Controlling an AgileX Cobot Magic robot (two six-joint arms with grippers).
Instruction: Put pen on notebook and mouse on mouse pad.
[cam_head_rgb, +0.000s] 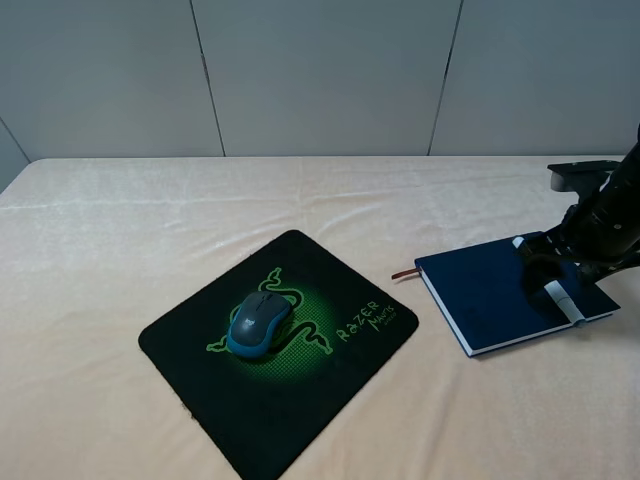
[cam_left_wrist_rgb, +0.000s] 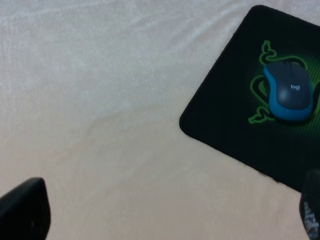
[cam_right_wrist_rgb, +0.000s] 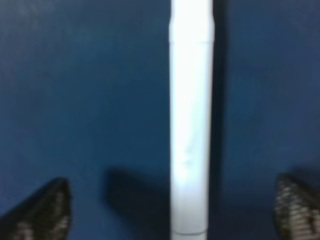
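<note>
There is one mouse (cam_head_rgb: 260, 323), and it sits in the middle of the one mouse pad (cam_head_rgb: 300, 400), right on the green snake picture, so that job looks done. There is one pen (cam_right_wrist_rgb: 190, 125), lying flat on the one blue notebook (cam_head_rgb: 480, 295) on the table (cam_head_rgb: 100, 250). The right end effector (cam_right_wrist_rgb: 170, 210) hangs just over the pen with its fingers spread wide on both sides, not touching it, I think because it let go. The left end effector (cam_left_wrist_rgb: 165, 212) is wide open too and holds nothing, away from the pad.
</note>
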